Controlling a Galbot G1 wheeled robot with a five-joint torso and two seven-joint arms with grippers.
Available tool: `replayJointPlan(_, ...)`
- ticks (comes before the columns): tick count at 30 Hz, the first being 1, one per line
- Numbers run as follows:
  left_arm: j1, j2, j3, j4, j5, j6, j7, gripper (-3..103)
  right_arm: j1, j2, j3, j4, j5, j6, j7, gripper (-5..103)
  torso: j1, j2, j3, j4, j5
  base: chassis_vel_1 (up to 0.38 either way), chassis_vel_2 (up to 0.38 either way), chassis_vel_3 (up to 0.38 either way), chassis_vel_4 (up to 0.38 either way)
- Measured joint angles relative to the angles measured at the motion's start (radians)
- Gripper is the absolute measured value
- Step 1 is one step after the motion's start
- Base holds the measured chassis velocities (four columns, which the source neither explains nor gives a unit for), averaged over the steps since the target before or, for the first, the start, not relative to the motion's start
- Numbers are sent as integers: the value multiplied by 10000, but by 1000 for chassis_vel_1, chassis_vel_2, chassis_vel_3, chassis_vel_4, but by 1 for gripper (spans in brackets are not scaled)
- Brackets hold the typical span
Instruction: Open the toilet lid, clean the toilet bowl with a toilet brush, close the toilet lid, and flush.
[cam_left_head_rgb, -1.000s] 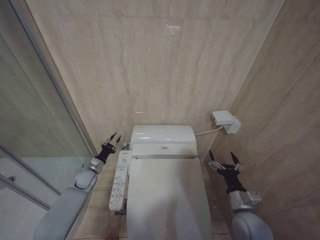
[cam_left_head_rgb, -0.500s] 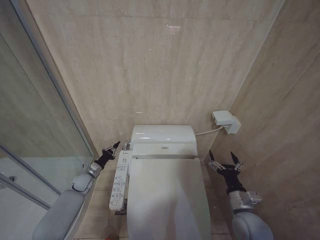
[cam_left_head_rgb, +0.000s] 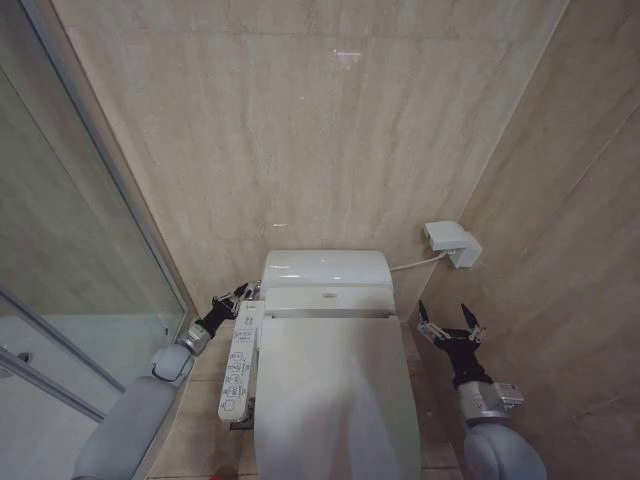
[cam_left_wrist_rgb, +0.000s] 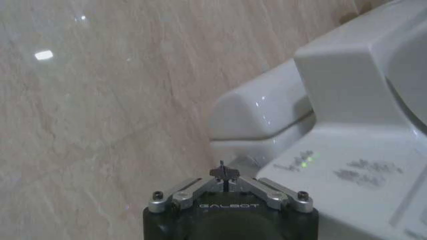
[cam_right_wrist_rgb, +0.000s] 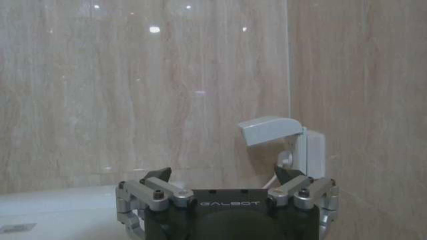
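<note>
The toilet lid (cam_left_head_rgb: 335, 400) lies shut flat over the seat, between the two pincers. No brush can be seen at this moment, so by the look of things either the opening of the lid has not begun, or the closing is done and only the flush is left; these views alone do not settle which.

The control panel (cam_left_head_rgb: 241, 360) runs along the lid's left flank, just below and beside the left pincer (cam_left_head_rgb: 240, 293). That pincer is clenched to a single point at the corner where panel, tank housing (cam_left_head_rgb: 326, 268) and wall meet, near the panel's far end but not plainly touching it.

The right pincer (cam_left_head_rgb: 447, 322) hangs released, fingers spread wide, just beside the lid's right edge, with the wall socket box (cam_left_head_rgb: 450, 243) above and beyond it.

If a button is meant, the next move calls for a fine, short press with the closed tip.
</note>
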Motion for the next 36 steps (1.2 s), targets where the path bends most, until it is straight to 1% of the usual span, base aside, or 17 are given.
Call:
replayJointPlan(6,103,-12,24,115,59,-45,58,0,0,0,0,0,0,0,0,100,0,1,0,-8,0,0,0,0,0)
replayJointPlan(9,117,-19,24,204,63,-91,150,0,0,0,0,0,0,0,0,100,0,1,0,-7,0,0,0,0,0)
replayJointPlan(16,-188,-111,130,815,124,-235,269,0,0,0,0,0,0,0,0,100,0,0,2,-12,-6,0,0,0,0)
replayJointPlan(24,-362,-173,181,995,122,-238,267,0,0,0,0,0,0,0,0,100,0,0,2,-7,-4,0,0,0,0)
replayJointPlan(36,-394,-218,153,1021,107,-235,267,0,0,0,0,0,0,0,0,100,0,0,2,-8,-3,0,0,0,0)
